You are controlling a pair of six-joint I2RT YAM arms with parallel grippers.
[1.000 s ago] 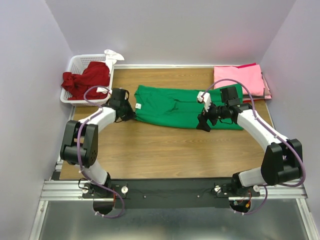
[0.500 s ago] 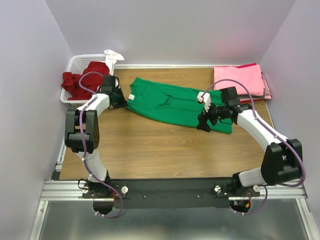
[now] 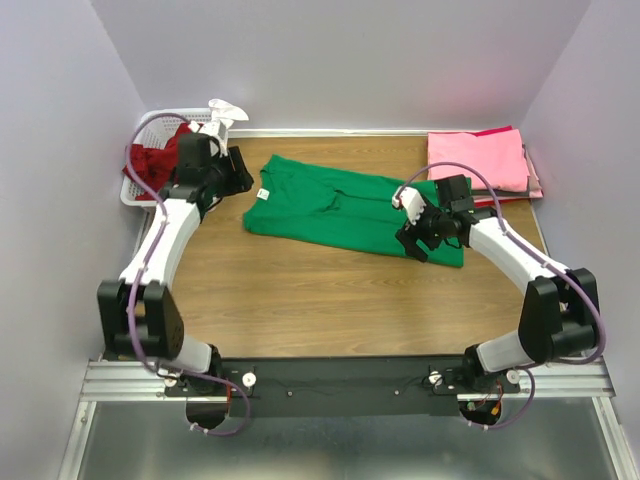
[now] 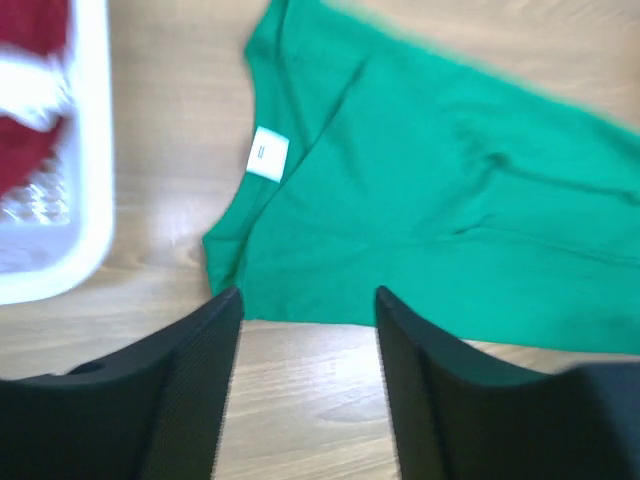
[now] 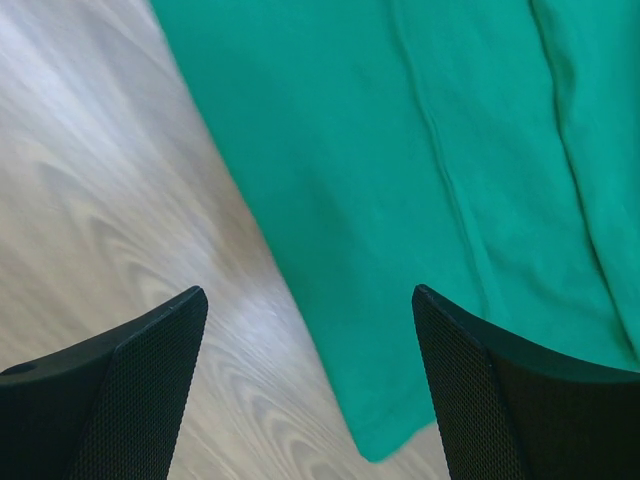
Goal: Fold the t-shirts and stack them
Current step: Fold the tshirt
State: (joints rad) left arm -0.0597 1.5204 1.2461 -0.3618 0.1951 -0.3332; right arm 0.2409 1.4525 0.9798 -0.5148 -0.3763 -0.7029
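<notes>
One green t-shirt (image 3: 330, 205) lies spread, one red t-shirt (image 3: 147, 160) in one basket (image 3: 133, 193).

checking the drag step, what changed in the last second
The left arm dragged the green t-shirt's collar end toward the far left, then its jaws opened, let go and pulled back toward the basket. The right arm, jaws open over the hem, shifted a little, and the pink stack stayed put.

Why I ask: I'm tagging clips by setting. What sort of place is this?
Probably a robotics lab cell, not a home: plain walls box in a wooden table, two arms are bolted to a metal rail, and a green shirt and pink shirts lie out.
</notes>
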